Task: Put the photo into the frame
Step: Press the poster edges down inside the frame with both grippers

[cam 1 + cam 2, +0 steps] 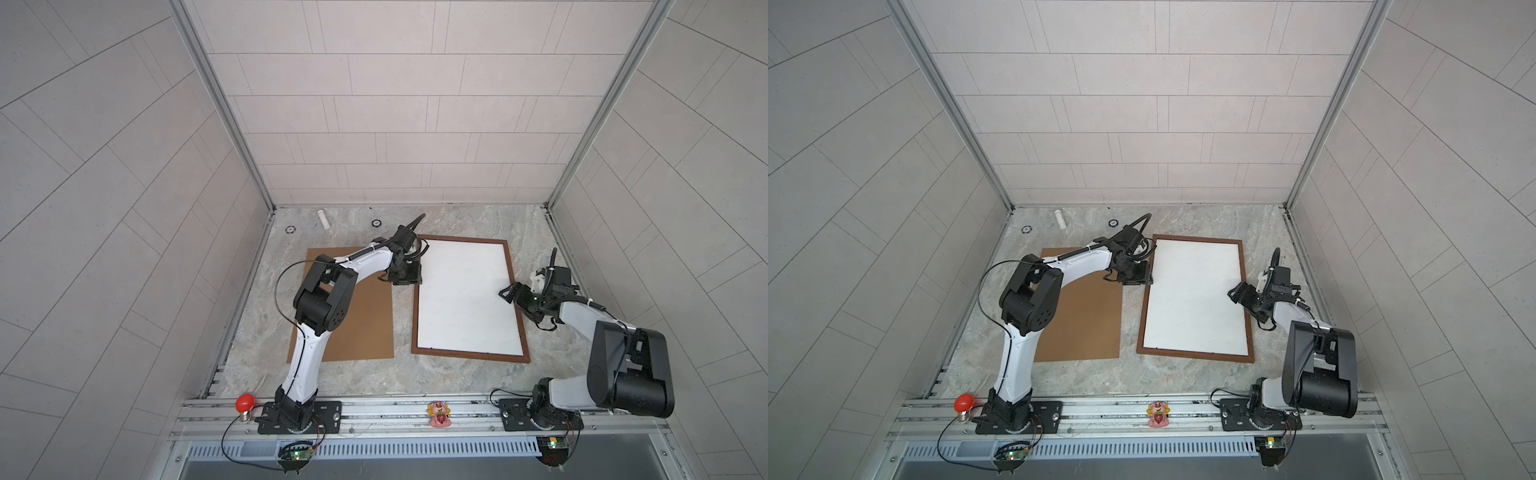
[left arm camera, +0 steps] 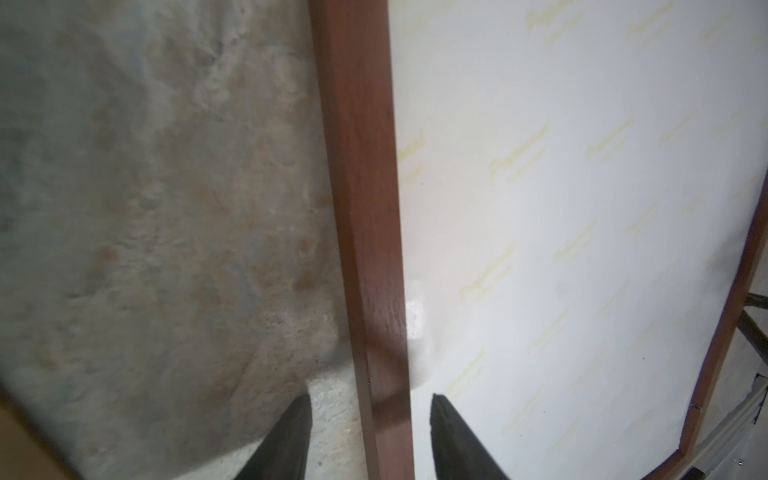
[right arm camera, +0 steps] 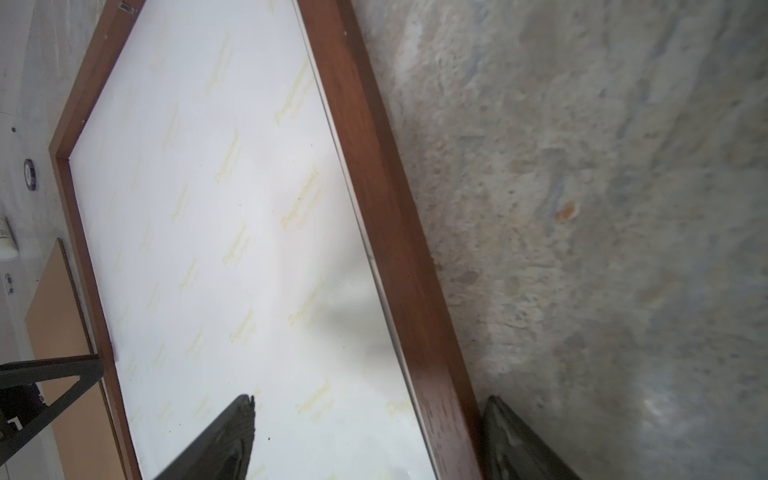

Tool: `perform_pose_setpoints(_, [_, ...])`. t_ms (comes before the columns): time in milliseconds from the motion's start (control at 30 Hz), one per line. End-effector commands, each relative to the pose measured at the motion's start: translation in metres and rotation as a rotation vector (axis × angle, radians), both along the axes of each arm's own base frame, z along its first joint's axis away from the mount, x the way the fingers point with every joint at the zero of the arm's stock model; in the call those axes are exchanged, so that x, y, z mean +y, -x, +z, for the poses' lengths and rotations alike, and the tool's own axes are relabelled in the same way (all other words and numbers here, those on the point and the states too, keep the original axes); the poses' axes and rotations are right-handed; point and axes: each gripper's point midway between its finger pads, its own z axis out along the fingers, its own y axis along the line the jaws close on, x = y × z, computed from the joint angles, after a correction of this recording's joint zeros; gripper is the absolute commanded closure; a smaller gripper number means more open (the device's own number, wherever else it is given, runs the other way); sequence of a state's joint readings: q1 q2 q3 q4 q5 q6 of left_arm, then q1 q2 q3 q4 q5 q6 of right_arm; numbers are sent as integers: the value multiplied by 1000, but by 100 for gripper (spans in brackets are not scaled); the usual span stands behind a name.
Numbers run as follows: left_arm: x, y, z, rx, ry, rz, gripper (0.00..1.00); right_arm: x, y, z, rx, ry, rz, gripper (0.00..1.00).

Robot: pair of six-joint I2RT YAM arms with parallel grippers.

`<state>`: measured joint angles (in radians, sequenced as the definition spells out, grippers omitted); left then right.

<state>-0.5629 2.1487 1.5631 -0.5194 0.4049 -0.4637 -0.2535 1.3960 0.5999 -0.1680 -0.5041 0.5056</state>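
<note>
The photo [image 2: 582, 208] is white with faint cream lettering, the frame [image 2: 361, 208] reddish-brown woodgrain, the table [image 2: 145, 208] mottled grey-beige.

— What's the room like?
— I see pale tiled walls [image 1: 415, 104] on three sides, a marbled grey counter [image 1: 457, 224] below, an aluminium rail [image 1: 374, 409] nearest me, and soft, even light.

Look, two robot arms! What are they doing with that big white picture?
They're framing a photo. The photo lies white side up inside the brown frame on the table. The left claw is open, straddling the frame's left rail. The right claw is open, straddling the right rail. Neither is gripping. A brown board lies beside the frame, on the left.
</note>
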Motion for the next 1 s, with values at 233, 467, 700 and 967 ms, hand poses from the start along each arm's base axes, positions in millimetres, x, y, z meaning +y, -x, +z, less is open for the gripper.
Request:
perform_pose_setpoints(233, [17, 38, -2, 81, 56, 31, 71, 22, 12, -24, 101, -38, 47, 18])
perform_pose_setpoints(467, [17, 49, -2, 101, 94, 52, 81, 28, 7, -32, 110, -44, 67, 18])
perform_pose_setpoints(700, [14, 57, 0, 124, 132, 73, 84, 25, -5, -23, 86, -38, 54, 19])
perform_pose_setpoints(967, [12, 58, 15, 121, 177, 104, 88, 8, -7, 20, -1, 86, 32, 17])
